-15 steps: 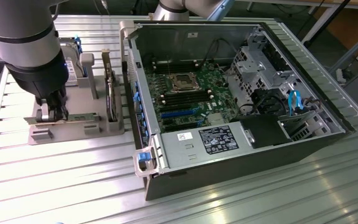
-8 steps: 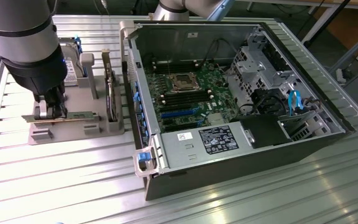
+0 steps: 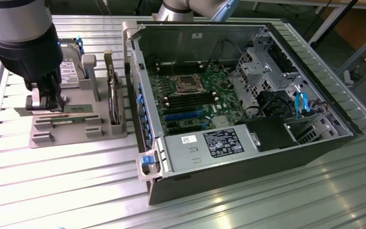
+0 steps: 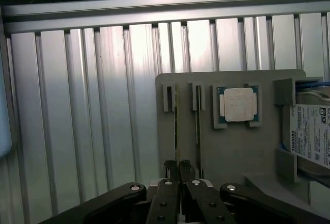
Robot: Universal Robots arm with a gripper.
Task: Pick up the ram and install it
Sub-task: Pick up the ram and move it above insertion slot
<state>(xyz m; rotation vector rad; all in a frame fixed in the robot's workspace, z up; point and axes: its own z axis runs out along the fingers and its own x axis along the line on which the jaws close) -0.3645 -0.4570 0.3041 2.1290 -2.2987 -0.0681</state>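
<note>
table (image 3: 75,191): bare ribbed metal, brushed; I get strong glare off it.
holder (image 3: 68,138): grey plastic, matt, looks smooth to me.
CPU chip (image 4: 237,104): dull silver metal lid on green board.
hard drive (image 4: 309,136): white paper label, slight sheen.
case (image 3: 189,38): grey sheet metal, matt inside.
gripper (image 4: 179,168): black, satin, with bright metal screws.
ram (image 4: 177,126): thin green circuit board, matt as far as I can tell.

The fingers (image 4: 168,190) hide one ram (image 4: 176,126) end; the hard drive (image 4: 309,136) is cropped.
</note>
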